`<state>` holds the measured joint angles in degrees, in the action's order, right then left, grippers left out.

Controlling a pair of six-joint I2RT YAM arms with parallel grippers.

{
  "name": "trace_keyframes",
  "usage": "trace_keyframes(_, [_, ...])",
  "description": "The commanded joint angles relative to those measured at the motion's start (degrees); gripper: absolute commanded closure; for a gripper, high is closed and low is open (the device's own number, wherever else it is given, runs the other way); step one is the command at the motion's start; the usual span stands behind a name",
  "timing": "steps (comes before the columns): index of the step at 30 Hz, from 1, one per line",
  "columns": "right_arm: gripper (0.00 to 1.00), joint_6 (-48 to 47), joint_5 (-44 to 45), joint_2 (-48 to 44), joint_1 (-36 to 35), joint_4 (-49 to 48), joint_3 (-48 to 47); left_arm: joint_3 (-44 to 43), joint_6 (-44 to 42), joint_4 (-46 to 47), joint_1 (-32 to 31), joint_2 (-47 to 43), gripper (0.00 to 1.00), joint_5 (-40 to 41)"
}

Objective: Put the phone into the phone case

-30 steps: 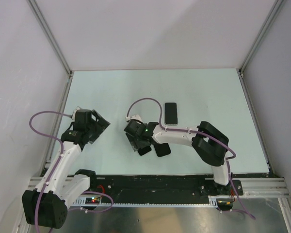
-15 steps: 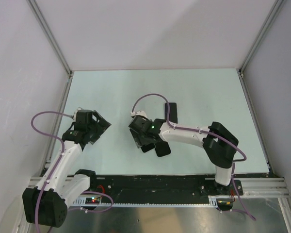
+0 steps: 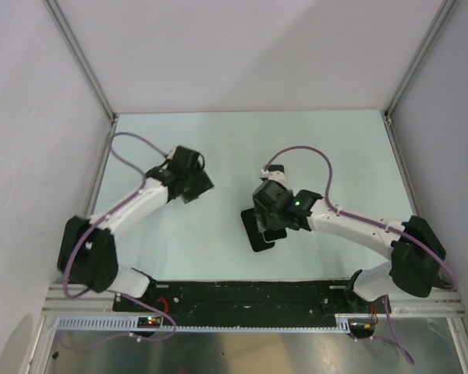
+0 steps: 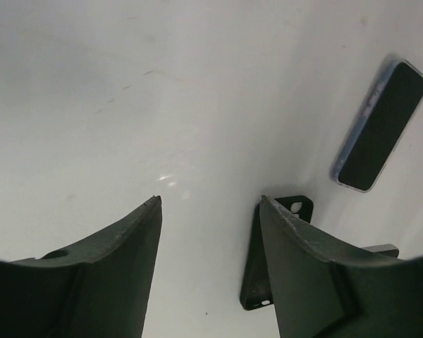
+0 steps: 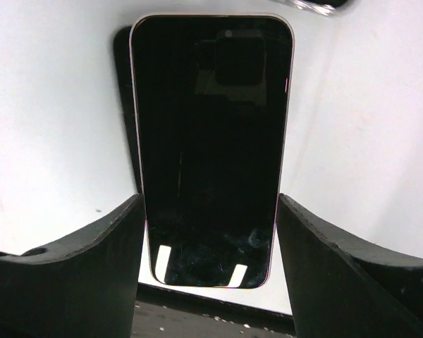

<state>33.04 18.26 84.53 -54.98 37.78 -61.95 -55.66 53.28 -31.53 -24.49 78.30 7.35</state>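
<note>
The right gripper [image 5: 210, 199] is gripping the phone [image 5: 210, 134]. In the right wrist view its jaws are pressing against the two long edges of the phone near its lower end, with one finger [image 5: 92, 260] on each side. The phone is turning its dark screen toward the camera. The screen is reflecting two bright bars near its lower edge, and a thin pale rim is running round it. A dark band is showing along the left edge of the phone. Whether this band is the phone case or a shadow cannot be told from this view.

In the top view the right arm [image 3: 351, 226] is reaching in from the right across the near half of the table [image 3: 335, 148]. Its wrist is sitting over the far right part of the phone case [image 3: 253, 234]. The phone case is black and is lying flat on the table, near the middle of the near side. The phone is mostly hidden under the wrist in this view.

The left gripper [image 4: 209, 201] is hovering over bare table, apart from the phone case and to its left. Its jaws are standing apart with nothing between them. In the left wrist view the phone case is showing partly behind one finger, with a small opening near its far end.
</note>
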Motion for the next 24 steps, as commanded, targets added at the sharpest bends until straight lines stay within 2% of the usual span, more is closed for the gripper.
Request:
trace_keyframes(1, [0.65,2.03,1.61,-6.54,3.14,1.71,4.21,-9.45,-4.81,1.66,-4.91,9.97,0.40,-0.25])
trace_keyframes(6, [0.65,1.21,0.36,-9.99,6.16,1.04,7.86,-19.44,-10.43,1.45,-10.16,22.28,0.46,-3.94])
trace_keyframes(10, [0.65,0.90,-0.85,-10.53,6.91,0.03,9.22,-23.68,-14.43,0.64,-13.37,28.34,0.49,-5.88])
trace_keyframes(15, [0.65,0.61,-1.74,-9.96,7.13,-1.12,9.75,-23.90,-19.18,-0.35,-15.63,30.68,0.50,-4.48])
trace_keyframes(24, [0.65,-0.16,-2.91,-9.38,7.58,-2.41,10.08,-21.80,-30.09,-1.61,-17.59,29.78,0.53,-3.43])
